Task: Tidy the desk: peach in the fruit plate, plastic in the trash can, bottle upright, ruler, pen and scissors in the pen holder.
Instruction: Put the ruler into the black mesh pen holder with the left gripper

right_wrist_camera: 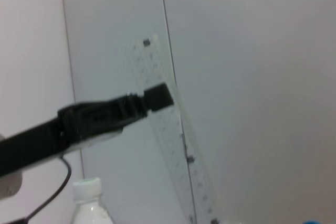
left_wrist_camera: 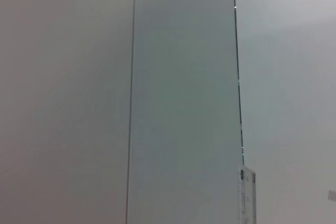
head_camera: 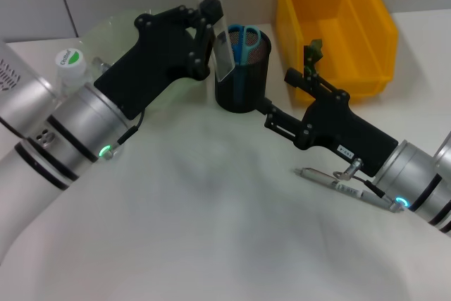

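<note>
clear plastic ruler (head_camera: 213, 22), black mesh pen holder (head_camera: 243, 75)

open desk front (head_camera: 211, 244), pen holder (head_camera: 243, 75) mouth crowded by scissors (head_camera: 243, 37), ruler (head_camera: 215, 22)

the bottle cap (head_camera: 69, 57) carries green lettering too small to make out, a white sticker (head_camera: 345, 150) on the right arm has dark print that cannot be read, and the clear ruler (right_wrist_camera: 168, 140) shows scale marks with no legible numbers.
</note>
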Robot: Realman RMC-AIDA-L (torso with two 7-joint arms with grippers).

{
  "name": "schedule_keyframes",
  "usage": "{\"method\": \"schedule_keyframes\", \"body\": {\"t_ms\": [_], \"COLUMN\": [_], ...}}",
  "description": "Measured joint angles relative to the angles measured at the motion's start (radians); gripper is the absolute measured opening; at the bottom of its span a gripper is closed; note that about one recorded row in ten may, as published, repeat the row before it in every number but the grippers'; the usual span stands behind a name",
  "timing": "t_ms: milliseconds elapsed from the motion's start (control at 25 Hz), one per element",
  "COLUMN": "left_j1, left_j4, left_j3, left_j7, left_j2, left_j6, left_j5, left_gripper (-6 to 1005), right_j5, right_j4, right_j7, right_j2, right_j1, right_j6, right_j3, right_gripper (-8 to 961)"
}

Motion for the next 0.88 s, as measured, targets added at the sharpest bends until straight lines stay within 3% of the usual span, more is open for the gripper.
{"method": "schedule_keyframes", "body": {"t_ms": [360, 880], "left_j1": [-0.077, -0.236], "left_j4": [0.023, 0.037], "left_j3": [0.018, 0.017], "left_j7": [-0.004, -0.001], "left_j2": [0.000, 0.000], "left_j6": [-0.079, -0.331], "left_j5": [-0.064, -0.080], "left_gripper": [25, 25], "right_j5": [-0.013, -0.042], "right_j4": [0.024, 0.023], "right_j7": [0.006, 0.018], "right_j2": [-0.001, -0.001], "right_j1": [0.003, 0.015], "right_j6": [0.010, 0.011], "right_j3": [-0.007, -0.022], "right_gripper": [769, 769]}}
